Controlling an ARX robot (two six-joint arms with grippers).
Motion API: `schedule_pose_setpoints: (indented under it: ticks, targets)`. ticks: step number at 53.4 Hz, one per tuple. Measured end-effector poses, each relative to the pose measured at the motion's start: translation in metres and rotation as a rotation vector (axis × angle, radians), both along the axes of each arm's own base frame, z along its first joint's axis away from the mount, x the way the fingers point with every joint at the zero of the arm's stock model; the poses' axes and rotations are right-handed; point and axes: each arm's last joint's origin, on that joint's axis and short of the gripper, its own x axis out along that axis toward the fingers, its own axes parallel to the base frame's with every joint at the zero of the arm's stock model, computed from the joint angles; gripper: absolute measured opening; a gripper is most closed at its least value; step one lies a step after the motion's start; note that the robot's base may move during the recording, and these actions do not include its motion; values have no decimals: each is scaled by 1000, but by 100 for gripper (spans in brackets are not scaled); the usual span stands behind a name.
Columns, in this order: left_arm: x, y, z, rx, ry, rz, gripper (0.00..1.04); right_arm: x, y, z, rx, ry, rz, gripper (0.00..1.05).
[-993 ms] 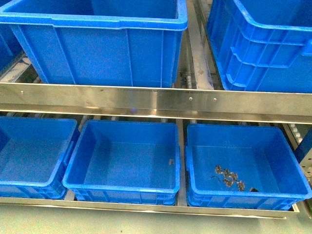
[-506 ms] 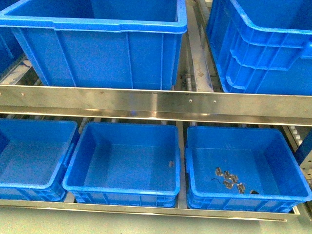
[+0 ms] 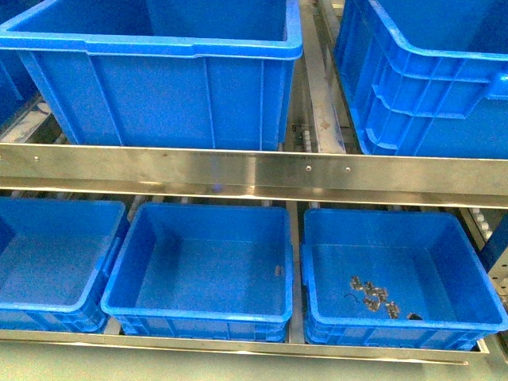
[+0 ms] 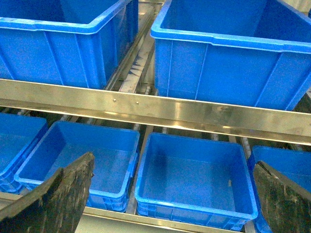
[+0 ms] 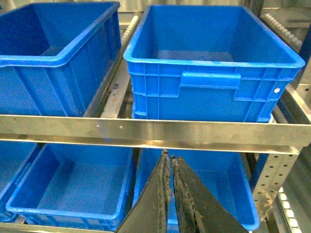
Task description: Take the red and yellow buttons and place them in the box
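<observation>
No red or yellow buttons show in any view. My left gripper [image 4: 173, 161] is open, its two dark fingers [image 4: 63, 194] spread wide with nothing between them, facing the middle lower blue crate [image 4: 194, 213]. My right gripper [image 5: 168, 155] is shut with nothing visible between its fingers, held in front of the steel shelf rail [image 5: 194, 132] and the lower right crate [image 5: 233, 194]. Neither arm appears in the front view. Which blue crate is the box I cannot tell.
Three big blue crates [image 3: 159, 87] [image 3: 429, 79] stand on the upper shelf behind a steel rail [image 3: 254, 171]. Three smaller crates sit below. The right one [image 3: 476, 317] holds small grey metal bits [image 3: 373, 294]; the middle one [image 3: 198, 317] holds one tiny grey piece [image 3: 278, 271].
The whole scene has slid slightly downward in the front view, so more of the upper crates shows. The crates' contents have not moved.
</observation>
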Motion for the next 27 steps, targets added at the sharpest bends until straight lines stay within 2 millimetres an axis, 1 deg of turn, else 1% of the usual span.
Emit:
schedule_pose_setpoints:
  ticks: [4,8,27]
  targets:
    - [0,0,0,0,0,0,97,0,-6,-8,-2,5,31,3]
    - [0,0,0,0,0,1,97,1,-12,-13,-1,10,-5,3]
    - [0,0,0,0,0,0,97,0,-12,-25,-1,10,-5,3]
